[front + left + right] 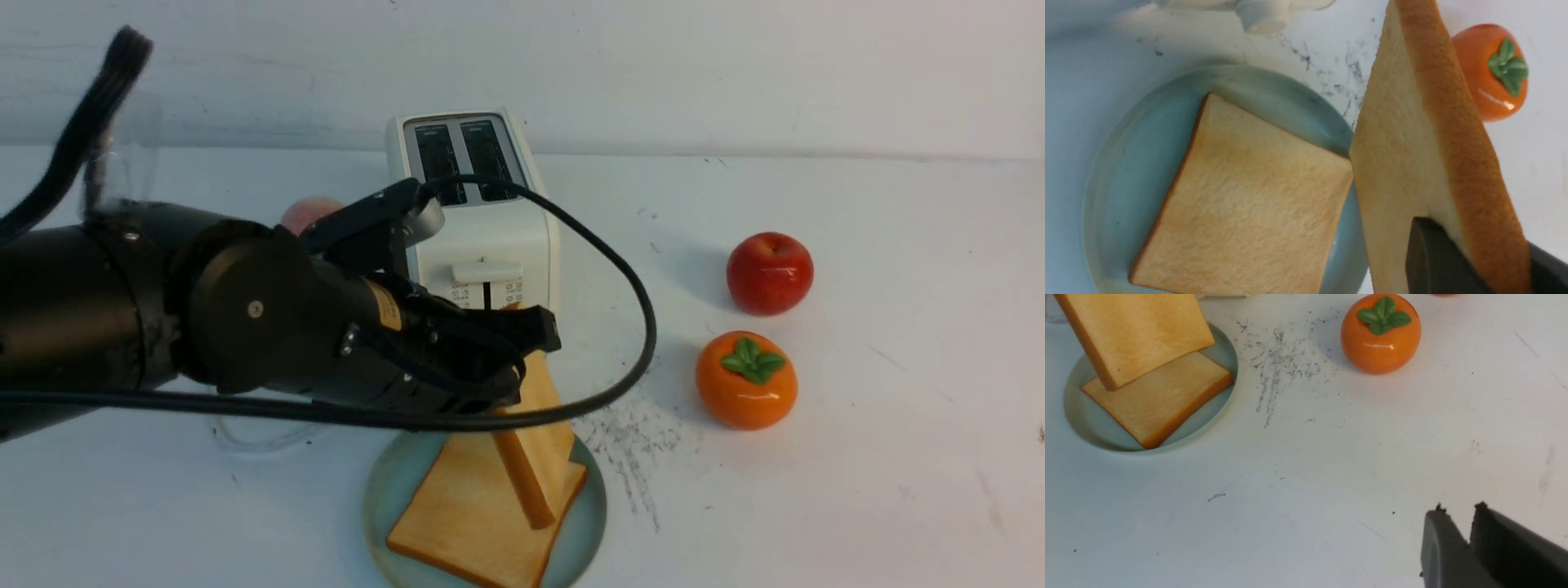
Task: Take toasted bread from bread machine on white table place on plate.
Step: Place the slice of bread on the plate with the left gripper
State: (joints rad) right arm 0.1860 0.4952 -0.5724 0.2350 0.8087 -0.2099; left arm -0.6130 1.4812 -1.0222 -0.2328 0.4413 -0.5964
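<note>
The plate (380,498) holds one piece of toasted bread – the first slice (465,523) lies flat in it, one corner reaching out to the plate's rim. Directly above the plate, the L gripper (529,363) is clamped on the second slice (547,425), fingers pinching its two faces near the top edge. That slice hangs on edge and tilted, lower corner down over the flat one (touching or just clear, can't tell).

Beyond the plate stands the bread machine (490,237), lever facing the plate; both slots look dark inside. The arm's cable loops across its front.

To the plate's right, well apart, sits an orange persimmon (746,380), w/ a red apple (769,272) beyond that. A patch of dark scuffs marks the white table (857,457) btwn plate and persimmon. A pinkish round thing (310,214) shows beyond the plate to its left – mostly hidden by the arm.

The R gripper (1460,508) shows only in its wrist view, well away from the plate over bare table: fingers slightly parted, nothing btwn them.
</note>
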